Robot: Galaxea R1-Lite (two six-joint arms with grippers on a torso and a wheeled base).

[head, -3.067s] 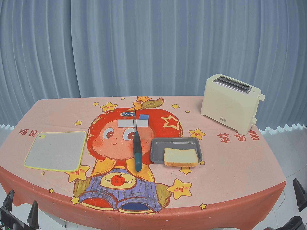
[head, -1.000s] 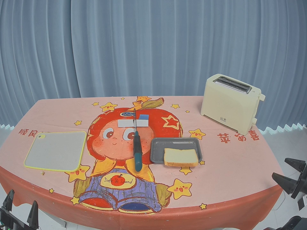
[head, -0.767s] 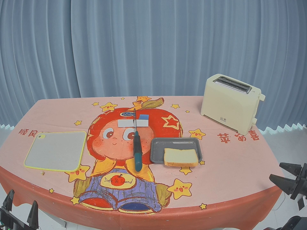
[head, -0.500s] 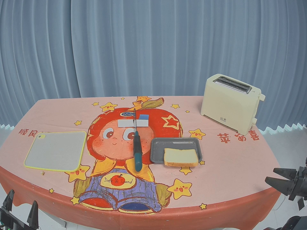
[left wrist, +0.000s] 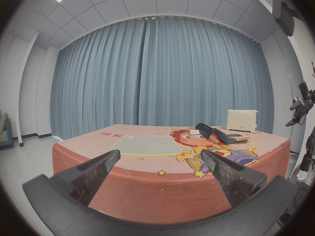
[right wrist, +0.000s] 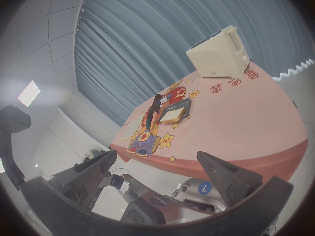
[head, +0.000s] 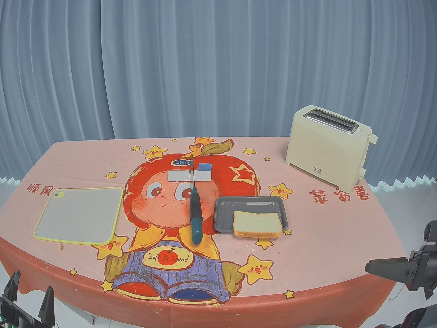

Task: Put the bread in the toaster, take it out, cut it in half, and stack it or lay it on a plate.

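Note:
A slice of bread [head: 257, 224] lies on the near edge of a grey tray [head: 249, 203] at mid-table. A cream toaster [head: 327, 146] stands at the far right, its slots empty. A teal-handled knife [head: 195, 210] lies left of the tray. A grey cutting board [head: 79, 215] with a yellow rim sits at the left. My left gripper [head: 32, 281] hangs open in front of the table's front left edge. My right gripper [head: 369, 266] is off the table's right front corner, open and empty, pointing left. In the right wrist view the bread [right wrist: 172, 115] and toaster [right wrist: 218, 54] lie beyond the gripper [right wrist: 157, 158].
White and blue tags [head: 191, 174] lie under the knife blade. A blue curtain [head: 218, 55] closes off the back. The tablecloth [head: 327, 233] between tray and right edge is bare. In the left wrist view the cutting board [left wrist: 146, 145] lies nearest beyond the open gripper [left wrist: 160, 154].
My right gripper rose from the lower right corner, then moved left and down toward the table's right front corner, turning so its fingers line up edge-on. Everything on the table stayed put.

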